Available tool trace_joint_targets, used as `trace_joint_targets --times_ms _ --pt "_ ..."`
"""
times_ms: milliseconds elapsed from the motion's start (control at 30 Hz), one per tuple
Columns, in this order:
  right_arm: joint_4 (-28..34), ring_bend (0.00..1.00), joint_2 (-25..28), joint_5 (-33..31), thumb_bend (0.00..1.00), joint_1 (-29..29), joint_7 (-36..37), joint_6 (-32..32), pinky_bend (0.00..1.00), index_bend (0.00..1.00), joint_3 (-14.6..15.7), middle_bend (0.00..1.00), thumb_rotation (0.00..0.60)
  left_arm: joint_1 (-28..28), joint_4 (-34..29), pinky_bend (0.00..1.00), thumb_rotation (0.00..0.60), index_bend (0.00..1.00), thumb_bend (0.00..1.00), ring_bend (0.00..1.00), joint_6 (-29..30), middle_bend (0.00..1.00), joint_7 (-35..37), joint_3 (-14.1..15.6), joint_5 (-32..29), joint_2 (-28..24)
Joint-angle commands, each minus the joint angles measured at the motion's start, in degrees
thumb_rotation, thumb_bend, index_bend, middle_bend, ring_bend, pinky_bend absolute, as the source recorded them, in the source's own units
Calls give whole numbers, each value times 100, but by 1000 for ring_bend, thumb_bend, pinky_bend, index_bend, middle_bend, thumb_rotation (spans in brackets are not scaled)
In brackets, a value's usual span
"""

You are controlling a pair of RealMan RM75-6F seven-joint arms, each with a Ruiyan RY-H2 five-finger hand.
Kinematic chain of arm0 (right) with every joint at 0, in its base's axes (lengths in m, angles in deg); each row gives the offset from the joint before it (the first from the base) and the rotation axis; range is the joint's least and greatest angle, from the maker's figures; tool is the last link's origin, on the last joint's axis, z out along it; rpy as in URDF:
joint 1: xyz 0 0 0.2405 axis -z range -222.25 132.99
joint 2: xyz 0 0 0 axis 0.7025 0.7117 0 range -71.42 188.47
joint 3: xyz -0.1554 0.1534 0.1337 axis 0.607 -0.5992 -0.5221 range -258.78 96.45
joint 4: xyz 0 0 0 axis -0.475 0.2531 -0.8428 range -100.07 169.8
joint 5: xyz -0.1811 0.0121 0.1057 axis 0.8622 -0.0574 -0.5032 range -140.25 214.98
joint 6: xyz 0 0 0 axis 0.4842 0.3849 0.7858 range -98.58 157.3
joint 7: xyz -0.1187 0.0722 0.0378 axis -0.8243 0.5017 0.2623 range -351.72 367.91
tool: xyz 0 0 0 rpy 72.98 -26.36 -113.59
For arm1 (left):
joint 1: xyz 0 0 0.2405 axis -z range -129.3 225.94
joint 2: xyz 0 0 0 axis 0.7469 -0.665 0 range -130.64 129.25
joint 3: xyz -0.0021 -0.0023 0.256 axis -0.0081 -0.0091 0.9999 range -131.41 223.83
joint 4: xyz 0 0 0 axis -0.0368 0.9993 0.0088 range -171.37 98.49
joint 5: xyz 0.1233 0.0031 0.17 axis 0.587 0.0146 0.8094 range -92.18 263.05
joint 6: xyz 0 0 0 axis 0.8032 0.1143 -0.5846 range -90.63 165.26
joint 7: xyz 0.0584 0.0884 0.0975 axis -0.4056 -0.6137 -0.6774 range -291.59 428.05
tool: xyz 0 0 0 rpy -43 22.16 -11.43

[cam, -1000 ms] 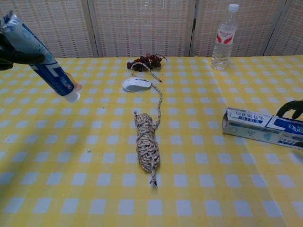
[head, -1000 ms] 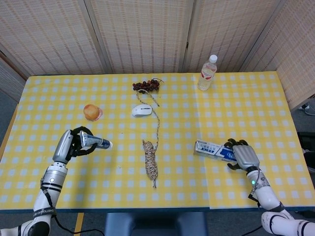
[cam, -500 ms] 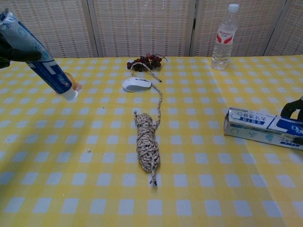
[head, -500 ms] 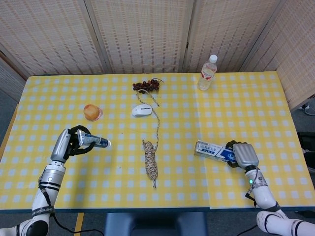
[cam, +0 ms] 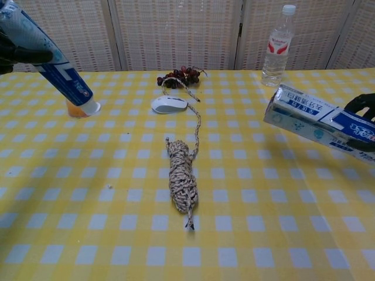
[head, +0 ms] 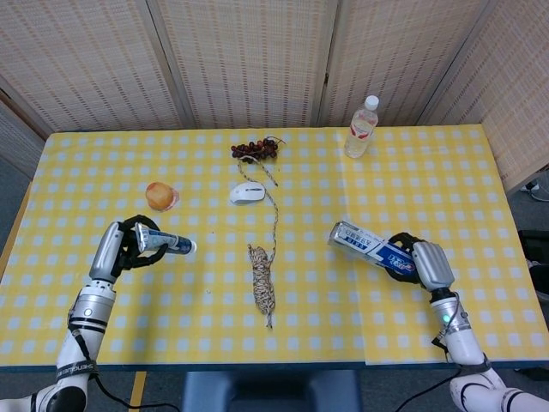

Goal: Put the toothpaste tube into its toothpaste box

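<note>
while the left hand (head: 129, 249) grips the toothpaste tube (head: 165, 245) left of the rope bundle (head: 264, 287), the right hand (head: 419, 262), mostly cropped in chest view, holds the toothpaste box (head: 369, 246) aloft to its right.

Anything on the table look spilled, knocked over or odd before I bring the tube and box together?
Nothing stands out. The water bottle stands upright, and the rope bundle, mouse and grapes lie undisturbed. The left hand holds the toothpaste tube; the right hand holds the toothpaste box, tilted.
</note>
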Motion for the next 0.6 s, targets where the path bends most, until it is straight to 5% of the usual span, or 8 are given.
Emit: trace_joint_targets --times_ms 33,233,600 --pt "-1431 439 -792 1027 293 53 1964 1001 474 487 137 390 600 39 -202 1000 600 905 473 1000 -56 1000 70 -152 -242 -101" --pt "-2987 439 -1627 1673 293 -143 3431 1706 474 487 430 386 600 212 -725 1000 600 905 473 1000 -249 1000 284 -677 -1046 -439" --pt "-3824 437 -2739 1673 294 -399 4751 1690 474 487 501 376 600 883 -1260 1000 600 905 474 1000 -564 1000 397 -1625 -2954 -1037"
